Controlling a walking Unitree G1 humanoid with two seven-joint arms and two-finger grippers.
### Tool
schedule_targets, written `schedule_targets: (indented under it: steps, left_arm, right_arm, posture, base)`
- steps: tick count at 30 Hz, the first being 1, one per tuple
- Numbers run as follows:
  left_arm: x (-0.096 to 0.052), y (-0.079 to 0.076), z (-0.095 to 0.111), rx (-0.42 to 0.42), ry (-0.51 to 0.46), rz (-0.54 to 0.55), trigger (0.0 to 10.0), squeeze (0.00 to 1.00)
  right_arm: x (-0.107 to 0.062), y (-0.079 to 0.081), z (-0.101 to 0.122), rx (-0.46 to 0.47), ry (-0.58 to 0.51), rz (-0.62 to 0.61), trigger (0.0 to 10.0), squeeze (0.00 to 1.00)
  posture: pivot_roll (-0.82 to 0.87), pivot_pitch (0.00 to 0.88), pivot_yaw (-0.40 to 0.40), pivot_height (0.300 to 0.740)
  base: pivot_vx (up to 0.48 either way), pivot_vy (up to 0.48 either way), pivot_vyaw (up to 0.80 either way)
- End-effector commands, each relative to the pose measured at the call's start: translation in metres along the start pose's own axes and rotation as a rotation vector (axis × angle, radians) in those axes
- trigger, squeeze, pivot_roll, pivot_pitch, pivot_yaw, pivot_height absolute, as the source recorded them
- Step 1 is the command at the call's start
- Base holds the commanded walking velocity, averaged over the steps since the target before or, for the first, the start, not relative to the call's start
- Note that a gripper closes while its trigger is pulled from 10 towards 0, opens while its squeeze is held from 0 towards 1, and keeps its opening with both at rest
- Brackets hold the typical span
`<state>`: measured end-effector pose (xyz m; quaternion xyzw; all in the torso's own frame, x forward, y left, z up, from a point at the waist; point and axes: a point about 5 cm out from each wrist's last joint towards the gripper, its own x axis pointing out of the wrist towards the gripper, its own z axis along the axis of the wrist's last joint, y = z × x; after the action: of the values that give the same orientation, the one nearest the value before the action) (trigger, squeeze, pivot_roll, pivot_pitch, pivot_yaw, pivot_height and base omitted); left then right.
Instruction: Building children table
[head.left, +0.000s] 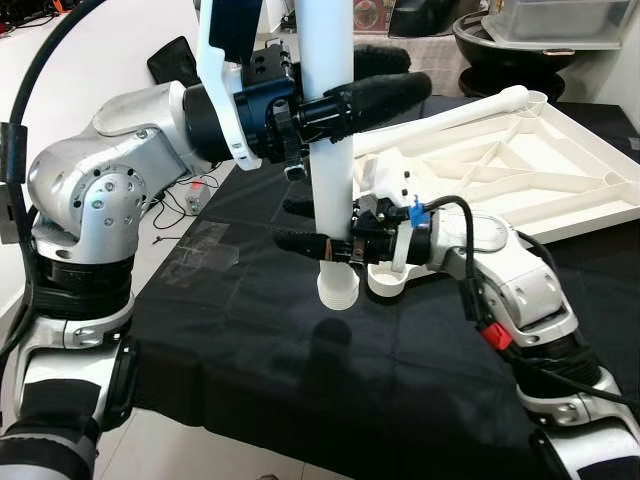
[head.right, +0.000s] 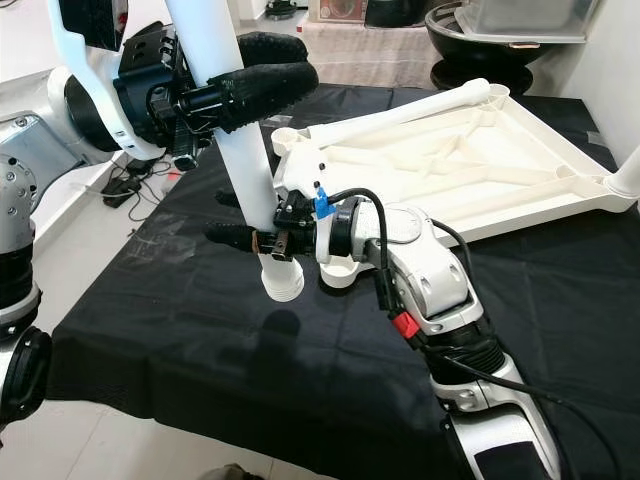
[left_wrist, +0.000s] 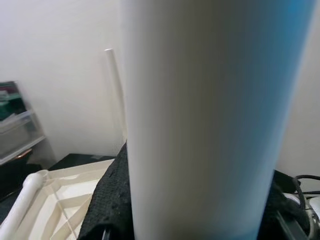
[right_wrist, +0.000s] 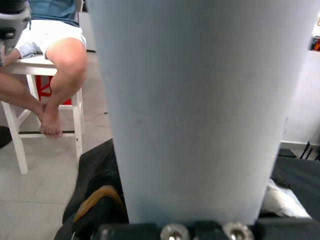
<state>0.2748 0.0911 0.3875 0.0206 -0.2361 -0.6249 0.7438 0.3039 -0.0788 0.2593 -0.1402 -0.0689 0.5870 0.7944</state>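
Note:
A white tube-shaped table leg (head.left: 332, 170) stands upright over the black-draped table, held by both grippers. My left gripper (head.right: 300, 60) is shut on it high up. My right gripper (head.right: 218, 215) is shut on it low down, just above its ribbed end (head.left: 338, 290). That end hangs a little above the cloth, beside the round corner socket (head.left: 387, 281) of the upside-down white tabletop (head.left: 520, 170). Another white leg (head.left: 455, 113) lies along the tabletop's far left edge. The held leg (left_wrist: 200, 125) shows close up in both wrist views (right_wrist: 200, 110).
The black cloth (head.left: 300, 370) ends at the left and front, with white floor and cables (head.left: 185, 200) beyond. A black basin and a clear box (head.left: 520, 35) stand behind. A person (right_wrist: 55, 60) sits on a white stool in the right wrist view.

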Motion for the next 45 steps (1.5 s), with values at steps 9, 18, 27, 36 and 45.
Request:
schedule_targets:
  steps: [9, 18, 27, 36, 45]
  left_arm:
    - [-0.035, 0.021, 0.052, -0.031, -0.365, 0.342, 10.0, 1.00]
    - [-0.132, 0.021, 0.057, -0.177, -0.616, 0.707, 10.0, 1.00]
    - [-0.121, -0.068, -0.078, -0.514, -0.177, 0.758, 10.0, 1.00]
    - [-0.102, -0.171, -0.151, -0.539, 0.408, 0.614, 10.0, 0.00]
    - [-0.119, -0.171, -0.123, -0.193, 0.369, 0.909, 10.0, 0.00]
  right_arm:
    - [0.008, -0.022, -0.021, -0.011, 0.160, -0.215, 0.0, 0.00]
    - [-0.013, -0.059, -0.007, -0.049, 0.182, -0.384, 0.0, 0.00]
    - [-0.012, -0.086, 0.026, 0.050, -0.017, -0.443, 0.0, 0.00]
    - [-0.019, -0.092, 0.037, 0.070, -0.130, -0.373, 0.3, 0.00]
    - [-0.039, -0.074, 0.036, 0.047, -0.156, -0.330, 10.0, 0.00]
  posture:
    - [0.03, 0.102, 0.015, 0.740]
    - [0.04, 0.158, -0.015, 0.740]
    - [0.05, 0.222, -0.027, 0.740]
    - [0.02, 0.277, -0.022, 0.740]
    - [0.01, 0.313, -0.004, 0.740]
  base:
    - [0.000, 0.000, 0.00]
    - [0.000, 0.000, 0.00]
    - [0.000, 0.000, 0.00]
    - [0.000, 0.000, 0.00]
    - [0.000, 0.000, 0.00]
